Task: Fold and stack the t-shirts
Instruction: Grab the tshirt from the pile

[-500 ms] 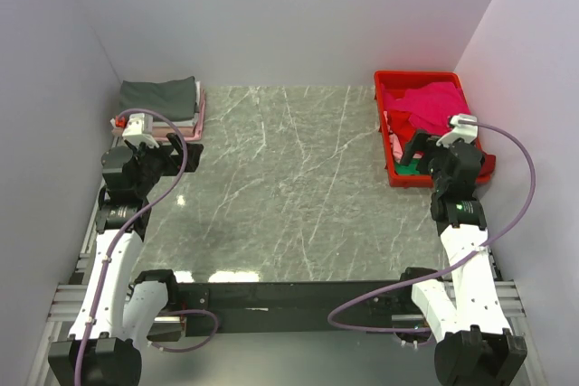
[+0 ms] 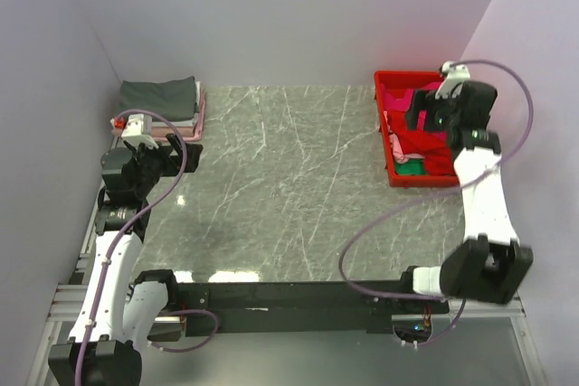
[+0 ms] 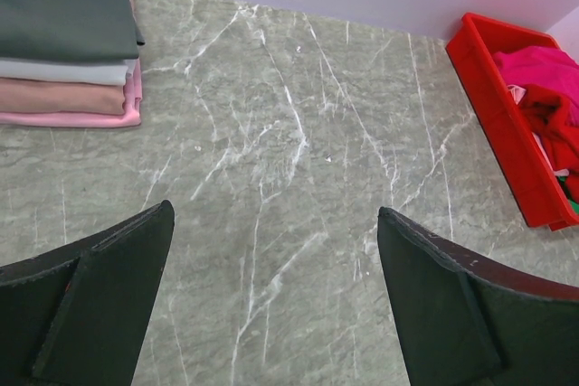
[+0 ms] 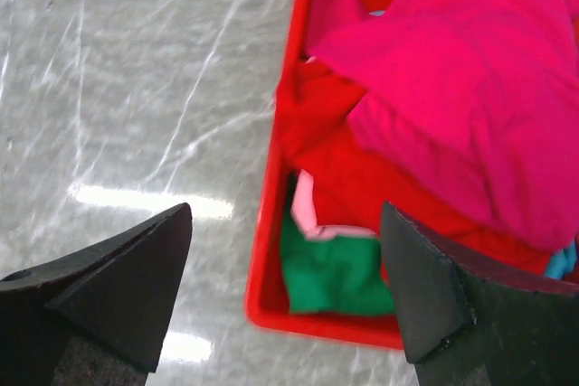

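Note:
Loose t-shirts lie in the red bin (image 2: 384,128): a crimson-pink one (image 4: 470,79) on top, a red one (image 4: 353,178), a green one (image 4: 330,273) and a pale pink strip (image 4: 308,210). My right gripper (image 4: 285,223) is open and empty, held high over the bin's left side; it also shows in the top view (image 2: 425,113). A folded stack (image 2: 163,101), dark grey on top, then white and pale pink (image 3: 68,101), sits at the far left. My left gripper (image 3: 271,223) is open and empty near the stack (image 2: 167,155).
The grey marble table (image 2: 289,187) lies between stack and bin. White walls close in on three sides. The bin's red rim (image 3: 498,106) shows at the right of the left wrist view.
My right arm has risen and swung from the bin's near end to above its middle. The left arm has not moved.

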